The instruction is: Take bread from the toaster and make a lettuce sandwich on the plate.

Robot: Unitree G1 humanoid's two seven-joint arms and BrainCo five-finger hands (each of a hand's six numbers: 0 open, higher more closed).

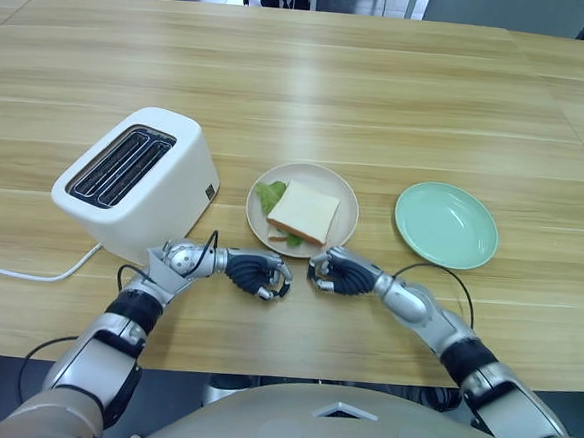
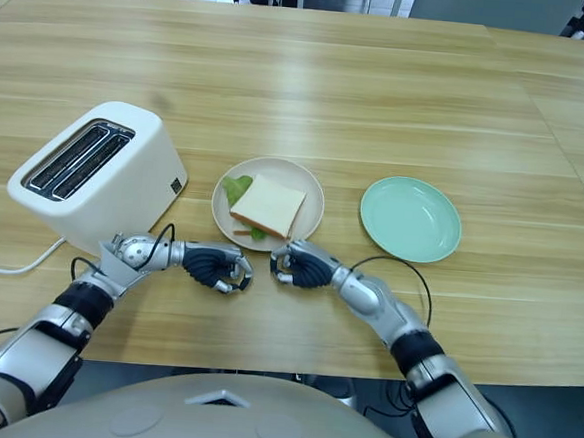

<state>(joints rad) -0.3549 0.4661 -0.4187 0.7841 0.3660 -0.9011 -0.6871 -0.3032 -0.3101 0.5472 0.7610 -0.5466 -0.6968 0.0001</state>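
While the left hand [image 1: 258, 274] and right hand [image 1: 336, 273] are held near each other at six o'clock of the beige plate [image 1: 346, 198], their fingers are curled in, with nothing held. A bread slice [image 1: 302, 212] is laid over lettuce [image 1: 270, 193] on that plate. A toaster [image 1: 139, 178] is placed at its nine o'clock, a green plate [image 1: 446, 225] at three.

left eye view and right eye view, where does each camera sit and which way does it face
Left eye view: on the robot's head, looking forward and down at the table; both forearms show, left robot hand and right robot hand curled and empty near the beige plate.
Right eye view: same head, slightly to the right, same downward aim; same arms and hands.
Shared: toaster, lettuce sandwich on the beige plate, empty green plate.
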